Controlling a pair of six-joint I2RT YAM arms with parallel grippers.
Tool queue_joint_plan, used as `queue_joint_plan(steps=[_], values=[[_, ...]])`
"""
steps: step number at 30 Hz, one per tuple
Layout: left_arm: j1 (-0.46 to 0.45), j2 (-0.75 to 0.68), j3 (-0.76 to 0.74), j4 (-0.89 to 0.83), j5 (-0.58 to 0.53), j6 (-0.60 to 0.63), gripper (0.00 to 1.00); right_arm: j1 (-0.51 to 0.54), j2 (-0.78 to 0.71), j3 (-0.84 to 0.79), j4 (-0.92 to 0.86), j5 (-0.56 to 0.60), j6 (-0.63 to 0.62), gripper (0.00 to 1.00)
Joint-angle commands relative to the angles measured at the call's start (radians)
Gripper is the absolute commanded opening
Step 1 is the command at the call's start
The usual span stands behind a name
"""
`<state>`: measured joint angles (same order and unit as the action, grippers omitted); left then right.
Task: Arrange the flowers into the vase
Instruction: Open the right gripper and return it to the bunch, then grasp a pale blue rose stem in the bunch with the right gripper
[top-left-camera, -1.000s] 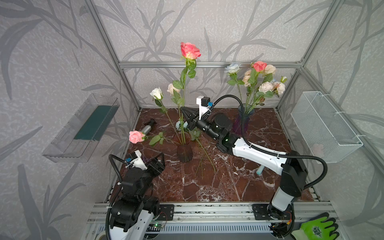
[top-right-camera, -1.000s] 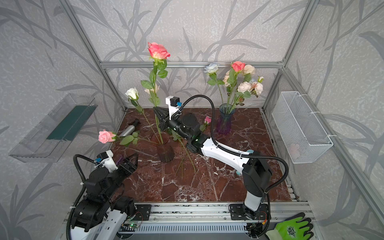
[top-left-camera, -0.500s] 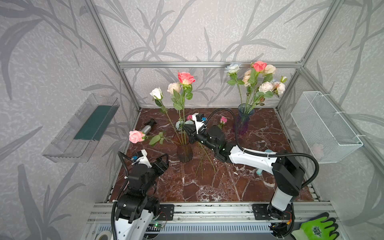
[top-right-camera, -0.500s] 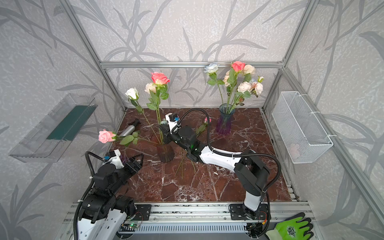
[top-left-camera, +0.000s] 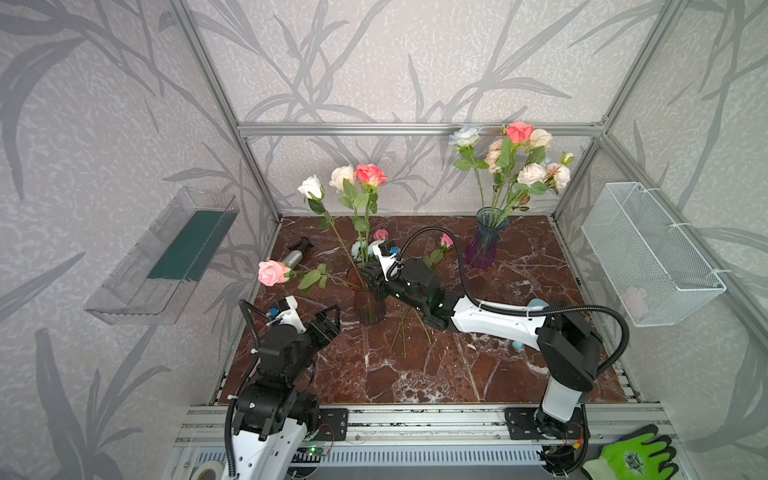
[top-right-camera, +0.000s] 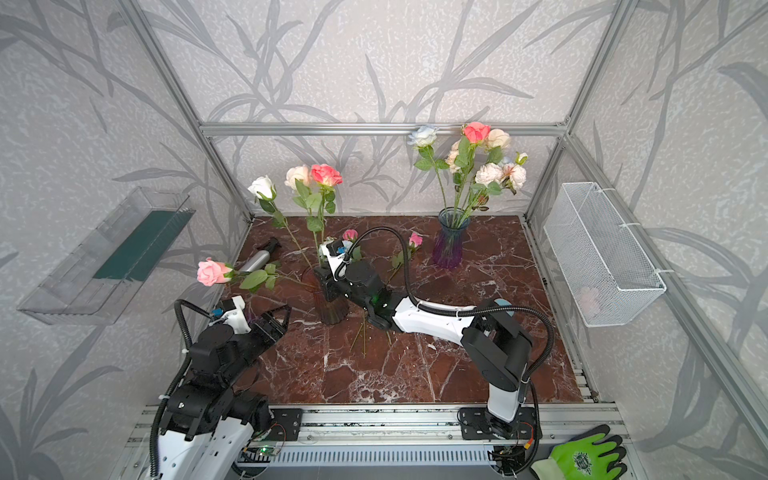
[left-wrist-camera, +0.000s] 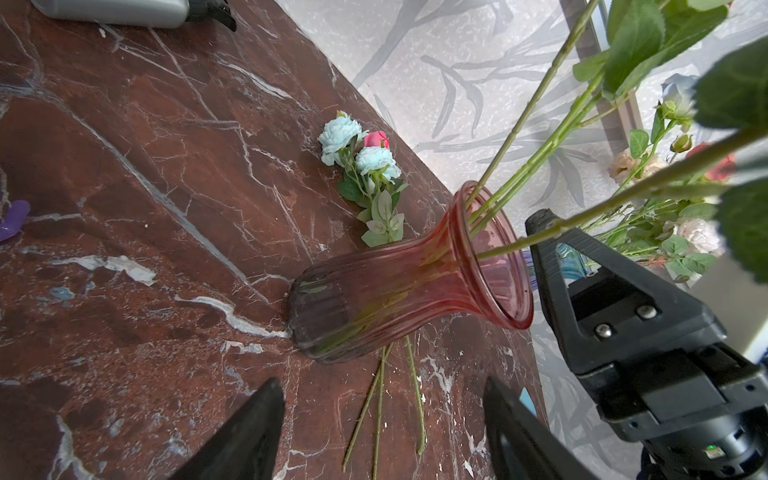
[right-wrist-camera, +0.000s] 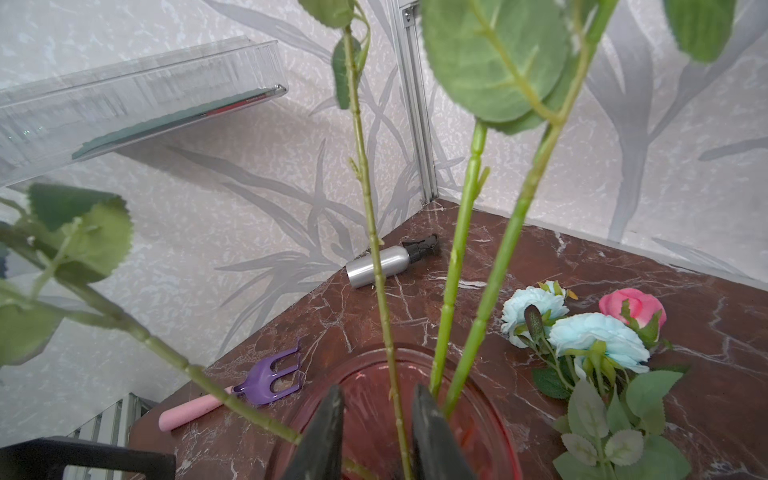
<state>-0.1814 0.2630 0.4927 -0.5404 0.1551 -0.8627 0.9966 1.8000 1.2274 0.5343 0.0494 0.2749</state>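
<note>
In both top views a red vase (top-left-camera: 369, 305) (top-right-camera: 332, 309) stands upright left of the tabletop's (top-left-camera: 498, 353) middle. It holds a white rose (top-left-camera: 311, 187), a cream rose (top-left-camera: 342, 176) and a coral rose (top-left-camera: 370, 174), all standing tall, and a pink rose (top-left-camera: 272, 272) that leans low toward the left edge. The right gripper (top-left-camera: 368, 277) (top-right-camera: 322, 279) reaches across to the vase's mouth among the stems; its opening cannot be told here. The left gripper (top-left-camera: 332, 322) (top-right-camera: 284, 322) hangs just left of the vase, spread wide and empty. Pale blue peonies (top-left-camera: 357, 249) lie behind the vase. A purple vase (top-left-camera: 484, 245) with a bouquet (top-left-camera: 523, 166) stands near the rear right corner.

The left wrist view shows the red vase (left-wrist-camera: 407, 286), ribbed glass with green stems fanning from its mouth. The left gripper's (left-wrist-camera: 382, 432) fingers (left-wrist-camera: 249, 436) stand far apart over bare marble and loose stems (left-wrist-camera: 378, 407). One of the right gripper's fingers (left-wrist-camera: 582, 307) sits beside the rim.

In the right wrist view the right gripper (right-wrist-camera: 378, 436) hangs over the vase's mouth (right-wrist-camera: 478, 415). Its jaws stand narrowly apart, and a thin stem (right-wrist-camera: 374, 249) passes through a gap wider than itself. A spray bottle (right-wrist-camera: 378, 262) lies in the rear left corner, and a purple hand fork (right-wrist-camera: 270, 378) lies near the left edge.
</note>
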Motion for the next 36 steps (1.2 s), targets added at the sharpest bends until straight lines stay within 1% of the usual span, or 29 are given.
queue_joint_plan(steps=[1, 5, 9, 14, 16, 17, 20, 22, 24, 26, 28, 30, 33, 34, 36], values=[[-0.001, 0.013, -0.016, 0.032, 0.012, -0.016, 0.76, 0.013, -0.061, 0.014, -0.033, 0.03, -0.031, 0.31], [-0.001, 0.016, -0.02, 0.037, 0.018, -0.015, 0.76, 0.018, -0.142, -0.037, -0.038, 0.039, -0.037, 0.33], [-0.001, 0.017, -0.037, 0.046, 0.031, -0.019, 0.76, 0.019, -0.217, -0.068, -0.094, 0.052, -0.037, 0.34], [-0.002, 0.015, -0.094, 0.08, 0.068, -0.053, 0.76, 0.01, -0.302, -0.15, -0.16, 0.122, -0.035, 0.4], [-0.003, 0.016, -0.129, 0.111, 0.098, -0.073, 0.76, -0.02, -0.33, -0.207, -0.168, 0.145, 0.006, 0.43], [-0.003, 0.019, -0.146, 0.123, 0.109, -0.08, 0.75, -0.048, -0.343, -0.24, -0.175, 0.145, 0.049, 0.44], [-0.003, 0.038, -0.176, 0.142, 0.133, -0.087, 0.72, -0.163, -0.352, -0.323, -0.209, 0.107, 0.221, 0.45], [-0.004, 0.058, -0.189, 0.155, 0.155, -0.086, 0.7, -0.24, -0.319, -0.338, -0.257, 0.051, 0.293, 0.45], [-0.008, 0.085, -0.203, 0.173, 0.17, -0.087, 0.69, -0.293, -0.262, -0.321, -0.295, -0.016, 0.294, 0.45], [-0.019, 0.124, -0.225, 0.203, 0.178, -0.096, 0.68, -0.329, -0.173, -0.248, -0.369, -0.122, 0.231, 0.44], [-0.038, 0.162, -0.246, 0.243, 0.192, -0.11, 0.68, -0.347, -0.085, -0.13, -0.502, -0.232, 0.153, 0.39], [-0.066, 0.211, -0.253, 0.263, 0.199, -0.107, 0.67, -0.349, 0.006, -0.032, -0.604, -0.312, 0.073, 0.38], [-0.105, 0.263, -0.246, 0.272, 0.206, -0.093, 0.67, -0.348, 0.117, 0.109, -0.762, -0.357, -0.004, 0.34], [-0.118, 0.275, -0.239, 0.272, 0.21, -0.086, 0.67, -0.346, 0.143, 0.141, -0.794, -0.361, -0.018, 0.33], [-0.137, 0.288, -0.23, 0.27, 0.21, -0.078, 0.67, -0.344, 0.186, 0.17, -0.803, -0.367, -0.035, 0.34]])
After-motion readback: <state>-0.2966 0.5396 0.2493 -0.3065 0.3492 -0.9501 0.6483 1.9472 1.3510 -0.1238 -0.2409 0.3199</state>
